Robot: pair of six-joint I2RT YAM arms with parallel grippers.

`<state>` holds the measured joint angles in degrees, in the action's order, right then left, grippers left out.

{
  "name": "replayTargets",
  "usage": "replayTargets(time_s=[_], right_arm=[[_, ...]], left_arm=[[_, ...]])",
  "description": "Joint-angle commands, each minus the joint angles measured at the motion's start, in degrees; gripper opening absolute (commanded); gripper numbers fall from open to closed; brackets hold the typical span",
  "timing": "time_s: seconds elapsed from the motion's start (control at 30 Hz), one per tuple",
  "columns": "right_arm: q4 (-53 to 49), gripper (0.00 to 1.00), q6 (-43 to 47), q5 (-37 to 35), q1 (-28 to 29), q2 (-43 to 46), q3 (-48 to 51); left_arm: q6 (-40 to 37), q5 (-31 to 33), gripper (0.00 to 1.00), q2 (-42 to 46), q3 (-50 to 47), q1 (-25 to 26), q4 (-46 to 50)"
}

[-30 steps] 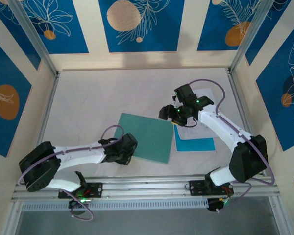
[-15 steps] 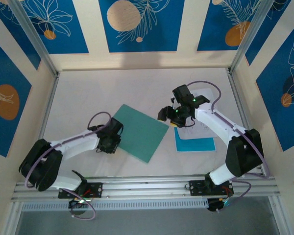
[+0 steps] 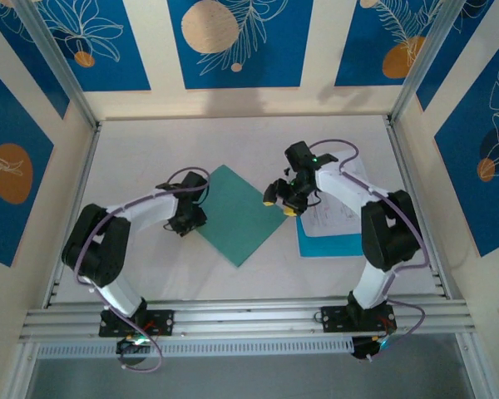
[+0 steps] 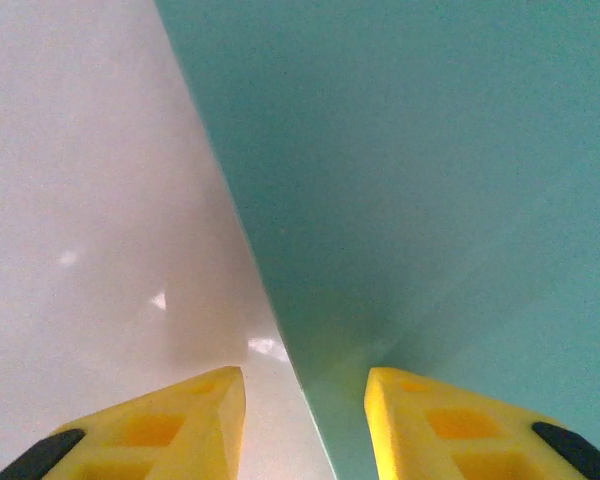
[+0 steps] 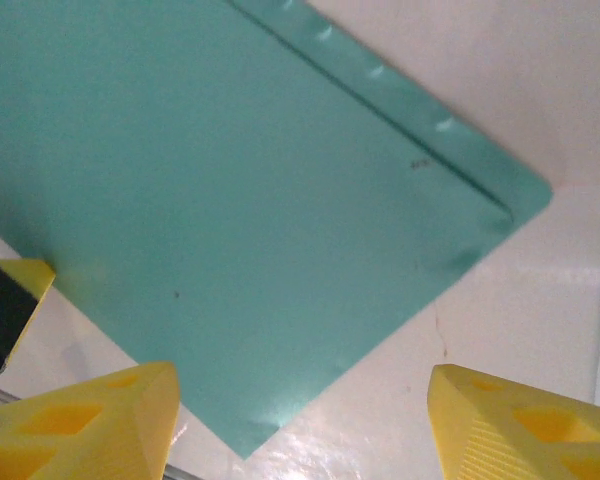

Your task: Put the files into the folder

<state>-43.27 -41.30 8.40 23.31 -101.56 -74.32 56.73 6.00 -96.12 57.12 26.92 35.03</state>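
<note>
The folder (image 3: 237, 216) lies flat and cornerwise on the table (image 3: 141, 150), with the files (image 3: 333, 241) just to its right. My left gripper (image 4: 305, 425) is parted, straddling the folder's left edge. My right gripper (image 5: 300, 430) is spread wide over its right corner, holding nothing.

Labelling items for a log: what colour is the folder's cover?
Plain teal-green, no pattern; the folder shows best in the right wrist view.

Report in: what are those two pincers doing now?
Left pincer open, astride the edge of the green folder. Right pincer open above its opposite corner. Folder shut, flat; printed sheets and blue sheet outside, to its right.
</note>
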Motion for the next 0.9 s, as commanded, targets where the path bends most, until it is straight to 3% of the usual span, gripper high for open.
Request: replayTargets(time_s=[0.0,0.4,0.6,0.87], right_arm=[[-0.4,0.65,-1.2,1.0,-1.6,-4.3,-4.5],[-7.7,0.65,1.1,-7.7,-2.7,-23.2,-24.1],[-8.6,0.65,2.8,-8.9,-2.7,-25.8,-25.2],[-7.4,0.65,3.7,-4.7,-0.4,-23.7,-21.1]], left_arm=[[-7.5,-0.1,0.4,-2.9,1.8,-1.6,-0.6],[-4.3,-5.3,0.59,-1.7,1.7,-1.7,-5.3],[0.7,-10.3,0.65,0.2,-1.3,-1.9,-11.5],[4.3,-12.9,0.66,0.4,-3.3,-3.3,-18.9]])
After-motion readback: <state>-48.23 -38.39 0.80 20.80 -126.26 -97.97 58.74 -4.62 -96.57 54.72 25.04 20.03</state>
